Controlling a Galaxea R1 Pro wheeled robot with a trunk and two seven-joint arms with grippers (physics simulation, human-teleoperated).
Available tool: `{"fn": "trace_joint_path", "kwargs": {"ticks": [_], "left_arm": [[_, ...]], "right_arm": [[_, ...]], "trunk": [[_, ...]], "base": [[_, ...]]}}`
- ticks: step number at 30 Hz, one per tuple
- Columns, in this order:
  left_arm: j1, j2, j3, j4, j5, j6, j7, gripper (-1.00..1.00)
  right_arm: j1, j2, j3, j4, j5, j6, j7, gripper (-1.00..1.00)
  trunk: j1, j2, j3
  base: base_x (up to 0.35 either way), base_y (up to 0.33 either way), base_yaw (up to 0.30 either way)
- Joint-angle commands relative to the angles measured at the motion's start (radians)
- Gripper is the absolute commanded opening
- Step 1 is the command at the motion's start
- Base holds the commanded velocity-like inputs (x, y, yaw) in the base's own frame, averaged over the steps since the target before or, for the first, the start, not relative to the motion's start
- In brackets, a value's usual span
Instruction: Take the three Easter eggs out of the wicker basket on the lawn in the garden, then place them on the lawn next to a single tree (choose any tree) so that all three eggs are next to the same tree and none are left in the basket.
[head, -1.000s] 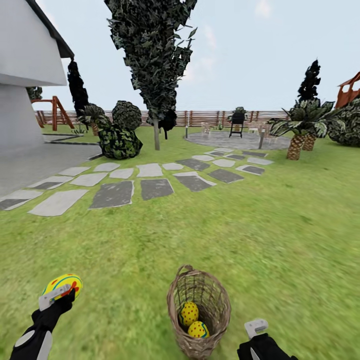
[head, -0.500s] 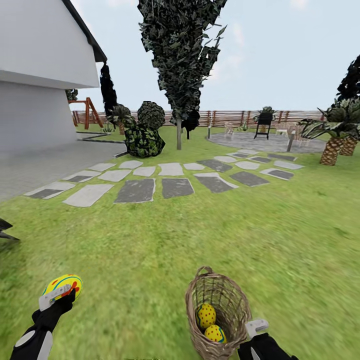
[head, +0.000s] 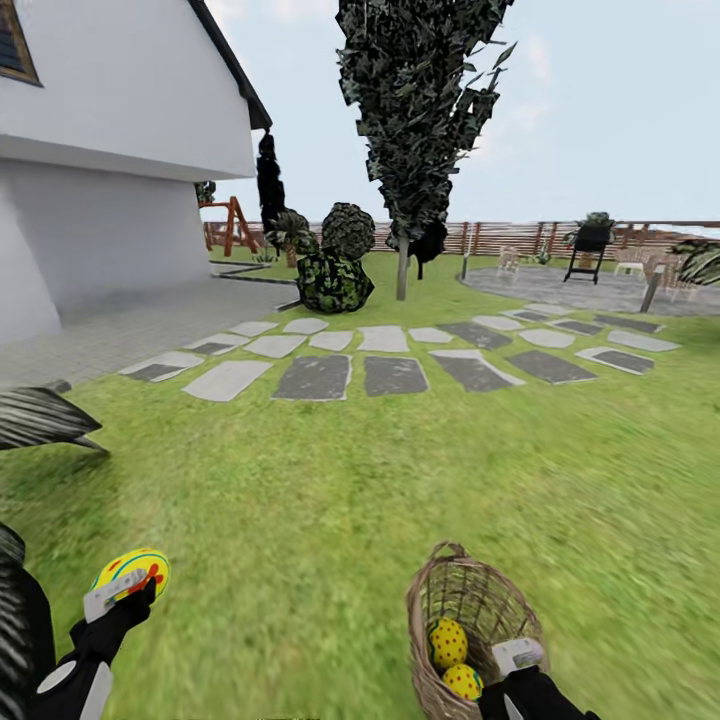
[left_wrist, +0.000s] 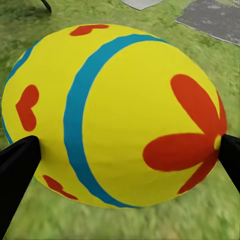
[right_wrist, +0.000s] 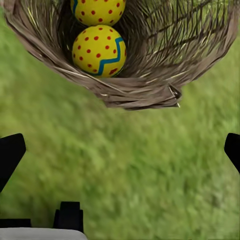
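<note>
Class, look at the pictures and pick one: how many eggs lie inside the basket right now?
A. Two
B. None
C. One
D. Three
A. Two eggs lie in the basket, also seen in the right wrist view; the third egg is clamped in the left tool.

Home garden: lawn (head: 330, 500), stepping stones (head: 395, 375), fence (head: 500, 238), white house (head: 110, 150).
</note>
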Motion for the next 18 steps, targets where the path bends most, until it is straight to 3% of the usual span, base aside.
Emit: {"fn": "trace_joint_path", "kwargs": {"ticks": [1,8,15,18], "left_arm": [[-0.002,-0.002,0.005,0.001,-0.002,-0.003,-0.008,-1.00],[-0.001,-0.010,0.003,0.002,-0.004,-0.003,-0.009,-1.00],[-0.001,-0.012,0.002,0.030,-0.005,-0.003,-0.008,-1.00],[-0.001,-0.012,0.003,0.030,-0.005,-0.003,-0.009,-1.00]], "right_arm": [[0.000,-0.002,0.008,-0.002,-0.005,0.006,-0.005,1.00],[0.000,0.000,0.008,-0.002,-0.005,0.006,-0.004,1.00],[0.000,0.001,0.008,-0.001,-0.005,0.004,-0.004,1.00],[0.000,0.004,0.009,-0.001,-0.004,0.003,-0.006,1.00]], "trunk": [[0.000,-0.001,-0.001],[0.000,-0.001,-0.001],[0.000,-0.001,-0.001],[0.000,-0.001,-0.001]], "base": [[0.000,0.000,0.236],[-0.080,-0.078,0.026],[0.081,-0.299,0.000],[0.099,-0.263,0.177]]}}
